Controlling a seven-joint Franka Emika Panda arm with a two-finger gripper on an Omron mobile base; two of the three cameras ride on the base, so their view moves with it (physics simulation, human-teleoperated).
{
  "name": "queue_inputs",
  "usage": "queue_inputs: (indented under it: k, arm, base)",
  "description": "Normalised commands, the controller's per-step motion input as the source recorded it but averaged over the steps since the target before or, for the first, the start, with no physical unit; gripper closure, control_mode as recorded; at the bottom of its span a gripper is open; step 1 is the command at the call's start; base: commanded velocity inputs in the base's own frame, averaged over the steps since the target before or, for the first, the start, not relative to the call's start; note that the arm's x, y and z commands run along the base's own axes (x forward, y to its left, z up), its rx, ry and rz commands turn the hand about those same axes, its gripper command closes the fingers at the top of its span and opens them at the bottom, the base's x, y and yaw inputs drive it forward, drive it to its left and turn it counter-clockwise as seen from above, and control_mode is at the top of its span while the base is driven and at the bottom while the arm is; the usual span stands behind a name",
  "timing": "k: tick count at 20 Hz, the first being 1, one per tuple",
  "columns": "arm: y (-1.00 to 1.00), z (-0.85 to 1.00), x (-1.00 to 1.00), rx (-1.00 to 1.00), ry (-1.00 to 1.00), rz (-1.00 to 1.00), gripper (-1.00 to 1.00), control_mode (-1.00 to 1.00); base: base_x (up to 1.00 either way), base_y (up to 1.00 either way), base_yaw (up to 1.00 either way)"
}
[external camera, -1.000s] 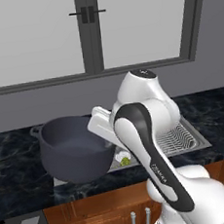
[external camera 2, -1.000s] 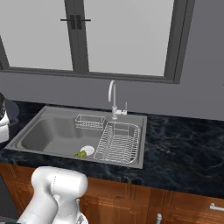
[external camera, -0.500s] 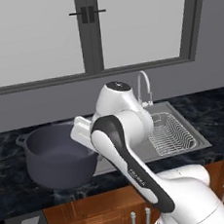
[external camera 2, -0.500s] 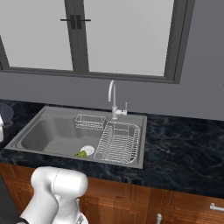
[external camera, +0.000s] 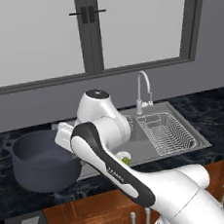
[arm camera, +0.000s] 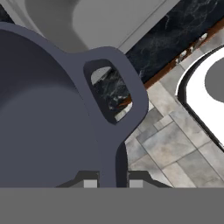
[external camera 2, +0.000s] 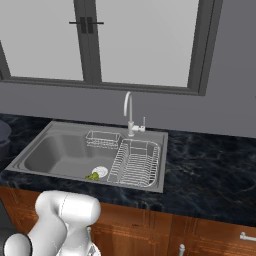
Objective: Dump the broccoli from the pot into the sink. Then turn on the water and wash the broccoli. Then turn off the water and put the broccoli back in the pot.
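From the left base view, the pot [external camera: 40,160] is held upright above the dark marbled desk [external camera: 216,108], just to the left of the sink [external camera: 152,146], and its inside looks empty. The white arm bends over the right side of the pot rim, and the hand is at that rim, partly hidden by the arm itself. The broccoli [external camera: 124,158] lies in the sink near its front edge, beside the white drain ring, and only a small green part of it shows past the arm. A wire rack [external camera: 166,133] sits in the right part of the basin, and the chrome faucet [external camera: 142,88] rises behind it with no stream coming out. From the right base view, the broccoli [external camera 2: 92,176] rests on the floor of the sink [external camera 2: 60,155], touching or almost touching the left side of the drain [external camera 2: 100,171], near the front wall. The faucet [external camera 2: 128,112] stands behind the basin, and a small part of the pot [external camera 2: 3,132] shows at the left edge, above the desk. In the hand view, the jaws are clenched on the rim of the pot [arm camera: 48,131], one finger on each side of the thin wall, close under the loop handle [arm camera: 127,94]. Beyond the handle, the sink corner, the desk edge and the tiled floor [arm camera: 175,144] are seen.
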Motion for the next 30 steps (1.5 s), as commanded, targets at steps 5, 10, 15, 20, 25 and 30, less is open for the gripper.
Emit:
queue_inputs:
  k: [5,10,15,20,25,30]
  arm:
    - [0.35,-0.08,0.24,0.00,0.00,0.00,1.00,-1.00]
    - [0.24,-0.18,0.16,0.00,0.00,0.00,1.00,-1.00]
    - [0.19,-0.19,0.17,0.00,0.00,0.00,1.00,-1.00]
    - [0.18,-0.16,0.24,0.00,0.00,0.00,1.00,-1.00]
    - [0.16,-0.23,0.27,0.00,0.00,0.00,1.00,-1.00]
    - [0.13,-0.21,0.26,0.00,0.00,0.00,1.00,-1.00]
  base:
    - [0.00,0.00,0.00]
    - [0.00,0.00,0.00]
    - [0.00,0.00,0.00]
    - [0.00,0.00,0.00]
    - [0.00,0.00,0.00]
    - [0.00,0.00,0.00]
